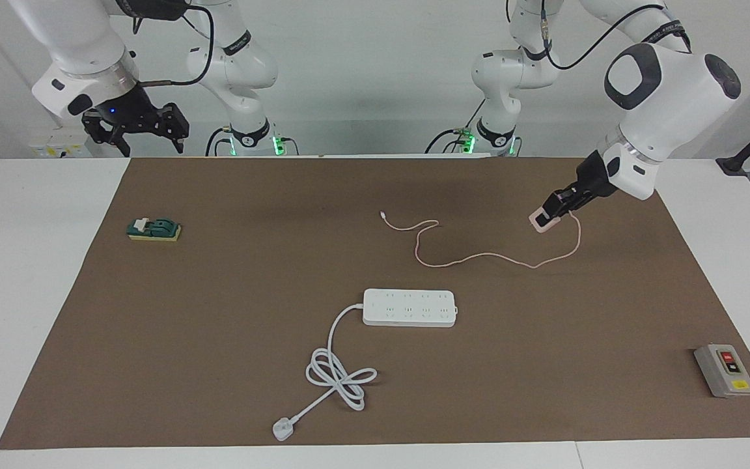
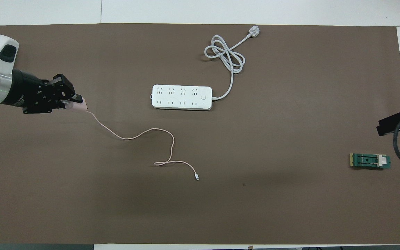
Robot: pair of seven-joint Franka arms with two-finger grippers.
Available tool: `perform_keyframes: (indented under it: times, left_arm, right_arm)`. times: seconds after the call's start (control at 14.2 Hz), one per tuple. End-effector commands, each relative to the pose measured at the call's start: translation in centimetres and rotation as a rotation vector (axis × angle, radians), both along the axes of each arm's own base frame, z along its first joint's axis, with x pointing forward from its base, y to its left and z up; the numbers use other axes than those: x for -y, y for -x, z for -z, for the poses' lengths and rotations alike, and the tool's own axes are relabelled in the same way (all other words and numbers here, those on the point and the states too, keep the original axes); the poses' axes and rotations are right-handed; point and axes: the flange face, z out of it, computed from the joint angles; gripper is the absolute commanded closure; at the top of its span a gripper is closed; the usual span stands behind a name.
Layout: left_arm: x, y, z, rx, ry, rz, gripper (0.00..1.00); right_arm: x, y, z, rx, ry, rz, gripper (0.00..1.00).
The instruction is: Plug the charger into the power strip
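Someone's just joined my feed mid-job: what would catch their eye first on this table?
Probably the left gripper, shut on the pink charger above the brown mat at the left arm's end, its thin pink cable trailing across the mat. Next, the white power strip lying mid-table with nothing plugged in, its thick cord looped farther from the robots. The right gripper waits open, raised above the table's edge at the right arm's end.

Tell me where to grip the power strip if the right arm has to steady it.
Grip the power strip across its narrow width, from straight above, probably at the end where its cord leaves. It lies flat with sockets up, so the two long edges are the faces the fingers can span, and that end leaves most sockets uncovered.
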Motion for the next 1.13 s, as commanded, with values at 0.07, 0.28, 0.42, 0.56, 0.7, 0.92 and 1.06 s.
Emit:
perform_keyframes:
  times: [0.07, 0.28, 0.42, 0.56, 0.7, 0.92, 1.06]
  left_arm:
    - [0.0, -0.8, -0.7, 0.063, -0.119, -0.037, 1.0]
    - [0.2, -0.3, 0.4, 0.002, -0.093, -0.251, 1.0]
    - [1.2, -0.4, -0.1, -0.045, -0.044, -0.389, 1.0]
    - [1.3, -0.2, 0.0, -0.071, -0.031, -0.441, 1.0]
    - [0.8, -0.3, 0.0, -0.062, -0.039, -0.448, 1.0]
    - [0.5, -0.6, 0.0, -0.045, -0.043, -0.472, 1.0]
    - [0.0, -1.1, 0.0, -0.072, -0.036, -0.654, 1.0]
  right_arm:
    - [-0.3, -0.3, -0.5, 0.014, 0.017, 0.008, 0.0]
    - [-0.3, -0.5, -0.7, 0.032, 0.017, 0.007, 0.0]
    - [-0.4, -0.5, -0.7, 0.032, 0.011, 0.008, 0.0]
    - [-0.2, -0.5, -0.6, 0.031, 0.009, 0.01, 0.0]
    - [-0.2, -0.5, -0.7, 0.032, 0.008, 0.011, 0.0]
    - [-0.2, -0.5, -0.6, 0.031, 0.006, 0.01, 0.0]
    - [-0.3, -0.5, -0.7, 0.032, 0.006, 0.01, 0.0]
